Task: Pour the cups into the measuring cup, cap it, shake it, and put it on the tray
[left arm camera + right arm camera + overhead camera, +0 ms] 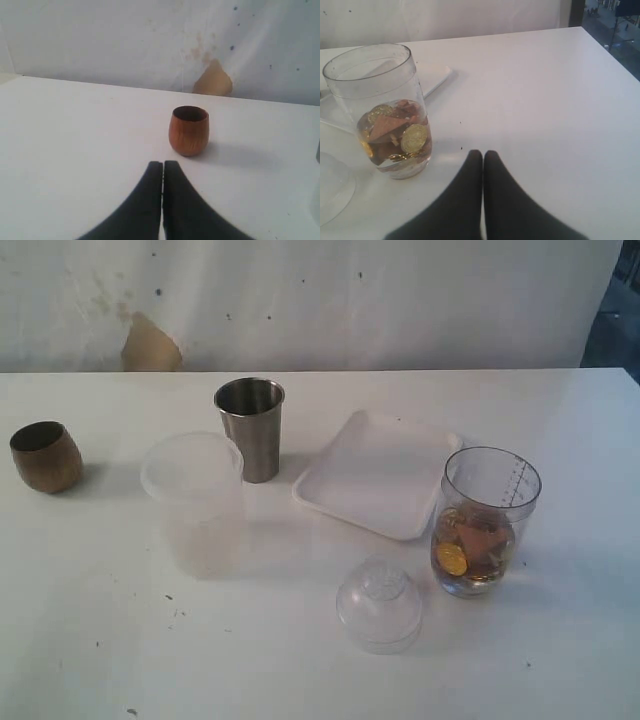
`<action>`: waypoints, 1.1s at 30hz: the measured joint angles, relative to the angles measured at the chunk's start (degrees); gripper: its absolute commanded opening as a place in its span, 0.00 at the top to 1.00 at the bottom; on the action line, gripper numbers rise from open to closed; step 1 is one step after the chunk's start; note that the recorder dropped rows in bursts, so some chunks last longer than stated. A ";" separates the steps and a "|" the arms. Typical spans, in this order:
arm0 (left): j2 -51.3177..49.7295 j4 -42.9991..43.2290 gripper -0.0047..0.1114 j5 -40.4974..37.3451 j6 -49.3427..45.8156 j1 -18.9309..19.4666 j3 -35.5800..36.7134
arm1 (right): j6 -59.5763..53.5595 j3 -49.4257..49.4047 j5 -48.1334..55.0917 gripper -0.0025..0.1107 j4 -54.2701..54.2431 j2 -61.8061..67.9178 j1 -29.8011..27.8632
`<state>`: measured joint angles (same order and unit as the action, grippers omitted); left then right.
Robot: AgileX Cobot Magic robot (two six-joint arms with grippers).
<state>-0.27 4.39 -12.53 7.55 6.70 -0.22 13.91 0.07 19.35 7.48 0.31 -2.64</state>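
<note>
this looks like a robot test bench in a lab or workroom, not a home. a plain white table (90,640), flecked with small dark specks, stands against a white backdrop (400,300) that is stained and has a tan patch (150,345). a steel cup (250,435), a tray (380,470) and a measuring cup (485,520) stand spaced out like props. past one corner, a window (612,25) seems to show a street below.

The white table (90,640) holds a brown cup (46,456), frosted cup (195,502), steel cup (251,428), tray (375,475), measuring cup (485,522) and clear lid (379,606)
</note>
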 measured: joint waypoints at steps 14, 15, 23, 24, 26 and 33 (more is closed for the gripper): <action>0.00 0.21 0.95 0.10 0.00 0.00 0.00 | 0.00 0.00 0.00 0.98 0.00 0.00 0.00; 0.00 0.21 0.95 0.10 0.00 0.00 0.00 | 0.00 0.00 0.00 0.98 0.00 0.00 0.00; 0.00 0.21 0.95 0.10 0.00 0.00 0.00 | 0.00 0.00 0.00 0.98 0.00 0.00 0.00; 0.00 0.21 0.95 0.10 0.00 0.00 0.00 | 0.00 0.00 0.00 0.98 0.00 0.00 0.00; 0.00 0.21 0.95 0.10 0.00 0.00 0.00 | 0.00 0.00 0.00 0.98 0.00 0.00 0.00; 0.00 0.21 0.95 0.10 0.00 0.00 0.00 | 2.49 0.00 -14.65 0.98 -2.10 0.00 0.00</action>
<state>-0.27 4.61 -12.43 7.55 6.70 -0.22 16.40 0.07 4.71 5.38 0.31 -2.64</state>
